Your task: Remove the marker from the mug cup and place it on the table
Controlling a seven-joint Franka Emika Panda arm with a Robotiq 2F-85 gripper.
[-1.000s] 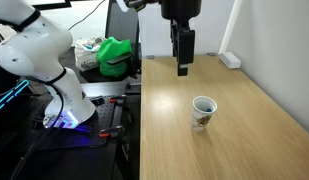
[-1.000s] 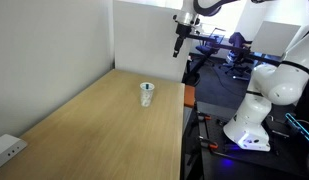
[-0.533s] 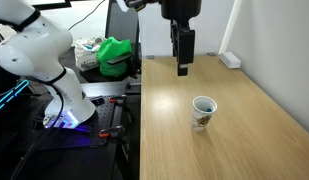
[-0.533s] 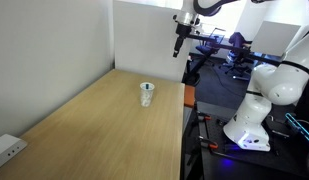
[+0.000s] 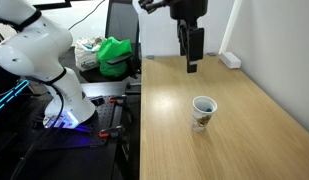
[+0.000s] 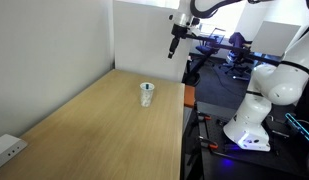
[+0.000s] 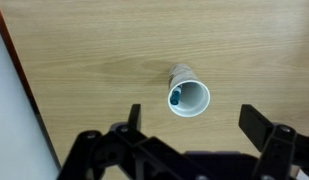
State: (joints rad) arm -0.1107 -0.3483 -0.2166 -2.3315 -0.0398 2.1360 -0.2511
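In an exterior view, a white robot body (image 5: pixel 39 50) stood at the far left, with a green bag (image 5: pixel 114 55) on a dark chair just right of it. Next came the table (image 5: pixel 244 135) of light tan wood. The gripper (image 5: pixel 192 67) hung high over the table's far part, pointing down and well apart from the cup (image 5: pixel 203 111), which stood upright nearer on the wood. A white power strip (image 5: pixel 230 60) lay at the far right edge. The cup's side bore a brownish print, too small to read.

In the wrist view the fingers (image 7: pixel 256 120) were spread wide with nothing between them. The cup's round mouth showed below them. The marker (image 7: pixel 174 98) sat inside the cup against its left wall, showing a blue-green end.
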